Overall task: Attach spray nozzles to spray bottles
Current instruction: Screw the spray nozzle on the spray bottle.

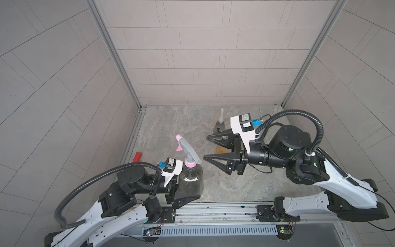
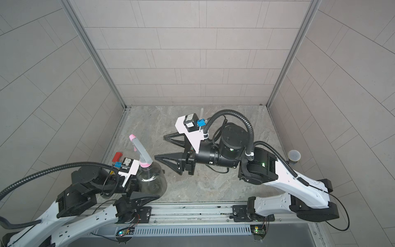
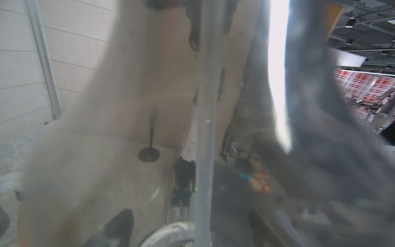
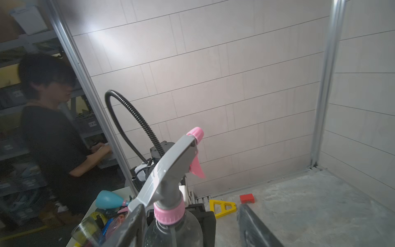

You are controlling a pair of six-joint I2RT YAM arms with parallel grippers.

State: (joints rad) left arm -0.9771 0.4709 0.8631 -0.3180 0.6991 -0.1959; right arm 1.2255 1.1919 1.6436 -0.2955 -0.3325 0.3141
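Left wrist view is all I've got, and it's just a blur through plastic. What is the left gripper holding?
Observer: The left gripper is closed on a smoky bottle, held upright near the front of the table.
Operator: Is there a spray head on it?
Observer: Yes, a pink-and-grey spray head sits on the bottle's neck. I can't tell whether it is screwed tight.
Operator: And where is the right gripper?
Observer: The right gripper is open with nothing between its jaws, and its tips are right by the spray head.
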